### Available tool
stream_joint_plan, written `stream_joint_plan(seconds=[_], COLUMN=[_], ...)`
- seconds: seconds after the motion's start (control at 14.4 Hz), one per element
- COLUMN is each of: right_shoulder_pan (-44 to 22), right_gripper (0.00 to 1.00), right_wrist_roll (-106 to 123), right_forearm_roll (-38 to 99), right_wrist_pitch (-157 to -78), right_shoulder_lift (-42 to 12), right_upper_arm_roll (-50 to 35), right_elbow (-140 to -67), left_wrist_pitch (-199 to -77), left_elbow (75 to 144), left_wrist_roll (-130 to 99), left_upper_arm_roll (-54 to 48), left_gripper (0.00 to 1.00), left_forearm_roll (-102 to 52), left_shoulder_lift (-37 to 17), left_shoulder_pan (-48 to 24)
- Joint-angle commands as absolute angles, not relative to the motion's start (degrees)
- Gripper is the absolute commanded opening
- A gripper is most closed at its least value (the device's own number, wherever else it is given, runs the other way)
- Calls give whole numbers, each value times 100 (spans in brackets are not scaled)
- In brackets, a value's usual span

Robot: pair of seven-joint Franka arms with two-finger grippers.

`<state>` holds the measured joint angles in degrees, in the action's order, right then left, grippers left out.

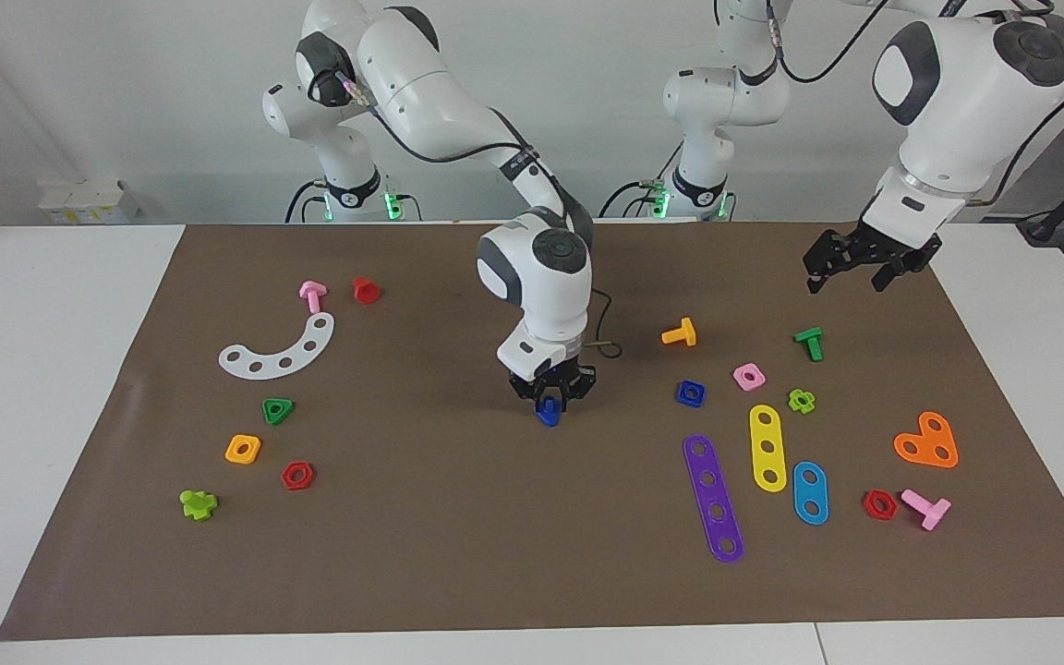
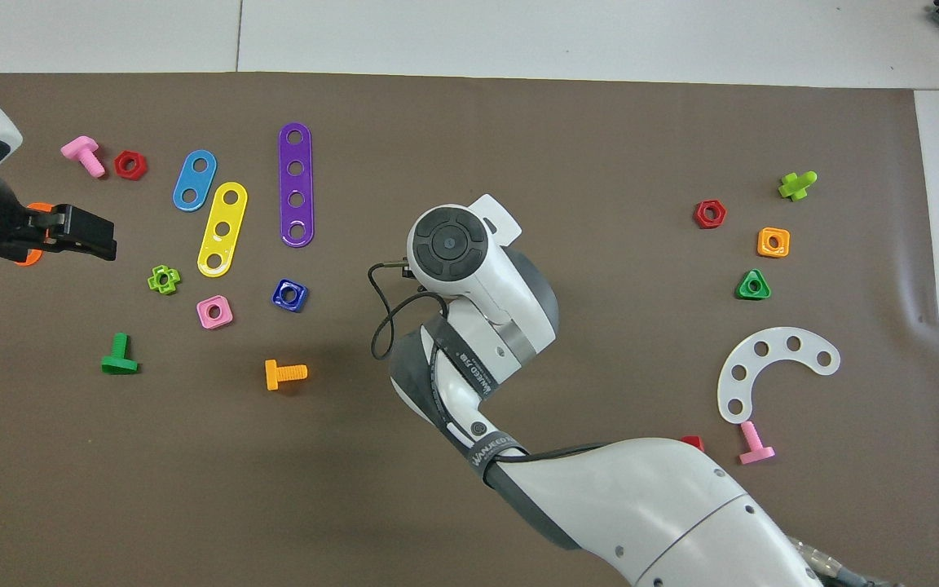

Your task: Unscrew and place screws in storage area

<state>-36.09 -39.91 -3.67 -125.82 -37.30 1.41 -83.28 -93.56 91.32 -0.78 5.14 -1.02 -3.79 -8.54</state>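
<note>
My right gripper (image 1: 550, 399) points straight down over the middle of the brown mat (image 1: 458, 554) and is closing on the dark-blue bolt (image 1: 548, 415), which hangs at or just above the mat. In the overhead view the right arm's hand (image 2: 457, 244) hides the bolt. The matching dark-blue square nut (image 1: 690, 393) lies flat on the mat toward the left arm's end, and also shows in the overhead view (image 2: 288, 294). My left gripper (image 1: 851, 275) is open and empty, raised in the air over the left arm's end of the mat; it also shows in the overhead view (image 2: 78, 232).
Around the blue nut lie an orange bolt (image 1: 680, 333), a pink square nut (image 1: 749, 376), a green bolt (image 1: 809, 342), a purple strip (image 1: 713, 497), a yellow strip (image 1: 767, 447) and an orange heart plate (image 1: 927, 441). At the right arm's end lie a white curved plate (image 1: 278, 351) and a green triangular nut (image 1: 277, 410).
</note>
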Motion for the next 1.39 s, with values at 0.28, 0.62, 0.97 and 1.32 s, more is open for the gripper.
stream_joint_plan(seconds=[0.28, 0.62, 0.97, 1.32], right_shoulder_pan=[-3577, -2982, -1769, -749], right_gripper=[0, 0, 0, 0], right_wrist_roll=[-3946, -3789, -2472, -1320], right_forearm_roll=[-475, -466, -440, -325], right_wrist_pitch=[-12701, -12191, -12479, -13813], right_shoulder_lift=[-3630, -2561, -986, -668], right_upper_arm_roll=[141, 211, 211, 193], right_elbow=[-8394, -8743, -10719, -12178], left_wrist_pitch=[-9369, -9369, -9369, -9369], left_elbow=[9316, 9316, 9316, 9316], left_wrist_roll=[-35, -35, -35, -35], left_upper_arm_roll=[519, 519, 519, 519], left_gripper=[100, 100, 100, 100], left_forearm_roll=[-9, -9, -9, -9], left_shoulder_lift=[-211, -211, -211, -211], left_shoulder_pan=[-844, -844, -844, -844])
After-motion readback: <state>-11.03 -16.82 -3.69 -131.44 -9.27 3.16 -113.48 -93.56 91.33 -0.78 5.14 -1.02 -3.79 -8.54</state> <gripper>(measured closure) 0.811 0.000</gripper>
